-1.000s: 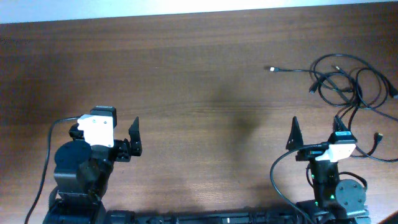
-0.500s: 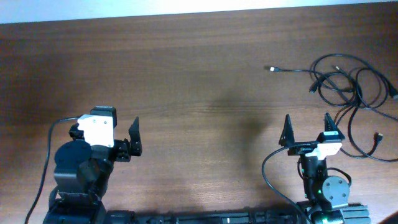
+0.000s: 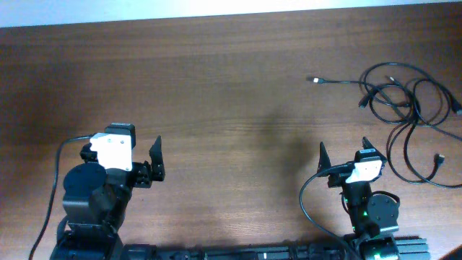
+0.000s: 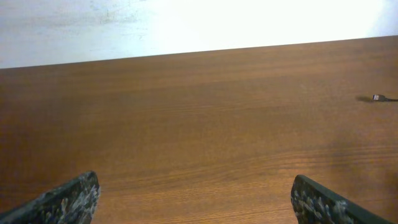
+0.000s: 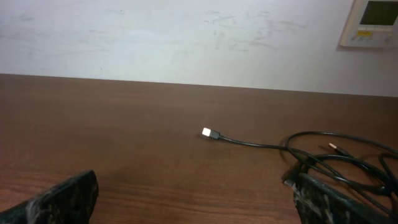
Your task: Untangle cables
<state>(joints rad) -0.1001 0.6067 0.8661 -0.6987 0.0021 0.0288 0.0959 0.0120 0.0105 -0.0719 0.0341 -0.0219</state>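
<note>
The cables (image 3: 404, 101) lie as a loose tangle of thin black loops at the table's far right. One strand runs out to the left and ends in a silver-tipped plug (image 3: 315, 79). My right gripper (image 3: 343, 148) stands open near the front, left of and short of the tangle, touching nothing. In the right wrist view the plug (image 5: 209, 132) lies ahead and the cables (image 5: 348, 155) curl just beyond the right finger (image 5: 336, 202). My left gripper (image 3: 137, 143) is open over bare wood at the front left. In its own view the left gripper (image 4: 196, 199) holds nothing, and the plug (image 4: 379, 98) shows far right.
The wooden table (image 3: 231, 94) ends at a pale wall along its far edge. Both arm bases and their thick black wires sit at the front edge (image 3: 86, 209). A wall panel (image 5: 373, 22) shows at the top right of the right wrist view.
My right gripper has swung left and slightly back toward the front edge, still open. The left arm and the cables have not moved.
</note>
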